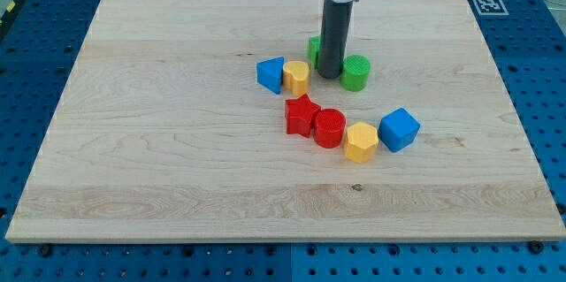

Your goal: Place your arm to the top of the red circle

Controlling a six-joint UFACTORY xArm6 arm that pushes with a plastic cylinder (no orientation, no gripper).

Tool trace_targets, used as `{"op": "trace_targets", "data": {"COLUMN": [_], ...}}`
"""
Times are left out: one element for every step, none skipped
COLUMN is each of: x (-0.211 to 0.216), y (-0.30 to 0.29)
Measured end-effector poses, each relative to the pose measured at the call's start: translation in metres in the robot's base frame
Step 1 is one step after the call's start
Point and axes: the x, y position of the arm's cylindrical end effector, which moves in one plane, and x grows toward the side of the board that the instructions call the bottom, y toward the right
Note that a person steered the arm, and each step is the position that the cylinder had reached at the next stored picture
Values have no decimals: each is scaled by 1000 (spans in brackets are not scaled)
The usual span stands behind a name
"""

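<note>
The red circle (329,127) lies near the board's middle, touching a red star (301,114) on its left and a yellow hexagon (360,141) on its right. My tip (330,75) stands above the red circle toward the view's top, a block's width away from it. The tip sits between a green circle (355,72) on its right and a yellow heart (296,77) on its left. A green block (314,50) is partly hidden behind the rod.
A blue triangle-like block (271,74) touches the yellow heart on its left. A blue cube (399,129) sits right of the yellow hexagon. The wooden board (133,141) rests on a blue perforated table.
</note>
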Motion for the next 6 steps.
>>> {"op": "trace_targets", "data": {"x": [-46,-63,-26,-2,23,62], "y": [0,1,0,4,7,-2]}}
